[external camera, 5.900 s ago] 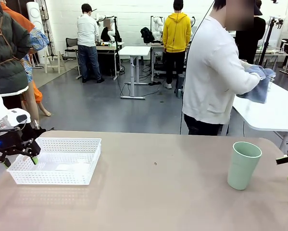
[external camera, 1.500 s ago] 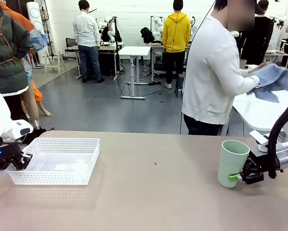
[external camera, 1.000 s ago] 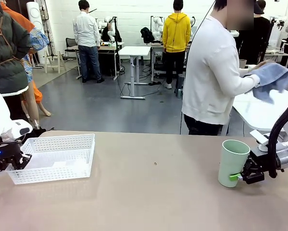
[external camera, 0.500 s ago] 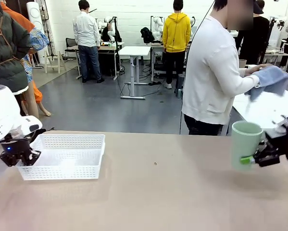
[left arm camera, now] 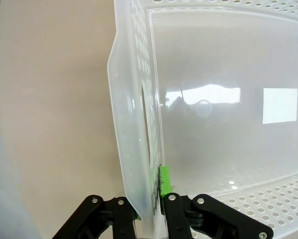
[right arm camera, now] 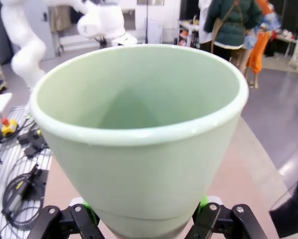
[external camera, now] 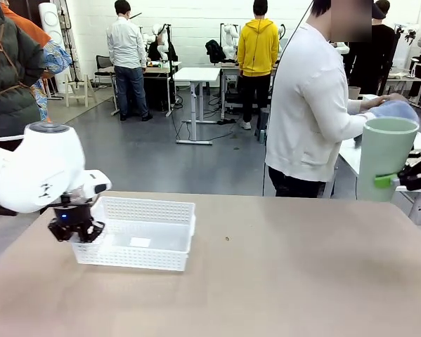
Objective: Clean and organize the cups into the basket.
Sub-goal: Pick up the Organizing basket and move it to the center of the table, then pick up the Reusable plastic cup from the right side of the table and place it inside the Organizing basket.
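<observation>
1. Front view: our left gripper (external camera: pixel 75 230) is clamped on the end wall of the basket (external camera: pixel 136 254). The basket appears to rest on the table (external camera: pixel 280 281) and stretches away from the fingers toward the middle. Our right gripper (external camera: pixel 401 178) is closed around the mint cup (external camera: pixel 384 151), which it holds upright in the air, high over the table and well apart from the basket. Just beyond that gripper a person (external camera: pixel 312 105) handles a blue cloth (external camera: pixel 393 107). We judge that an outward swing could strike the sleeve or the cloth.
2. Left wrist view: our two fingers pinch the thin perforated wall between them, with one green pad (left arm camera: pixel 164 181) against its inner face. The bare basket floor lies ahead of the fingertips. The wall looks bowed at the pinch, so we think a fast drag could flex it free or skew the far end.
3. Right wrist view: the cup sits between our fingers, held low on its body, with its open mouth toward the camera and nothing inside. Because the wall tapers, we fear the cup could tip or slide in the grip while it is carried across to the basket.
</observation>
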Available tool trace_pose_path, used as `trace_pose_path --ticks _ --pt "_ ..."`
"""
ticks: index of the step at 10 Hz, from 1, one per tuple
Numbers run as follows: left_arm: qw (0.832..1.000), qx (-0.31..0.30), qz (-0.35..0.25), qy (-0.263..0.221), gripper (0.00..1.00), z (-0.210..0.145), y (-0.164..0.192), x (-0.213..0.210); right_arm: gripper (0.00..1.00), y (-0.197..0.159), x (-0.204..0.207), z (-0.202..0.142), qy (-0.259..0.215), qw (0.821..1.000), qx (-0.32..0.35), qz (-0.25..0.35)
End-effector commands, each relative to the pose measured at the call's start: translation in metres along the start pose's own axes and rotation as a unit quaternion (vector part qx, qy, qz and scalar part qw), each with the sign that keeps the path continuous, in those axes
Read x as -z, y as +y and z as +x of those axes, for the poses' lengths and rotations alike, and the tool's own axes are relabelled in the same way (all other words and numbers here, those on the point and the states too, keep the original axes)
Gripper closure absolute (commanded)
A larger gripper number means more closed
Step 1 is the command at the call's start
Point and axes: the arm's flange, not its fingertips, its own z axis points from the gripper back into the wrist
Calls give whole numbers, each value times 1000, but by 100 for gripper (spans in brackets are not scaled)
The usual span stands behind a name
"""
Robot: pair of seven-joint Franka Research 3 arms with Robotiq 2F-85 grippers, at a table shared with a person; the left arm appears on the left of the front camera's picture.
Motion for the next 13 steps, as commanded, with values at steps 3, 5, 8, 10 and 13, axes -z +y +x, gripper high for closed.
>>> trace_pose_path --ticks 3,5,8,10,13 --pt "999 -36 1 4 100 16 -73 -11 96 7 -26 44 -11 999 17 -46" --pt "998 -62 -25 10 100 19 -100 -13 96 7 -27 40 -3 999 4 -31" --pt "998 -56 -31 7 100 6 -138 -10 96 7 -27 40 -3 999 4 -31" --pt "999 -38 -27 5 100 -1 -158 -8 96 7 -27 40 -3 999 4 -31" --pt "1000 -18 -23 -7 100 -15 -166 -11 96 7 -27 40 -3 999 4 -31"
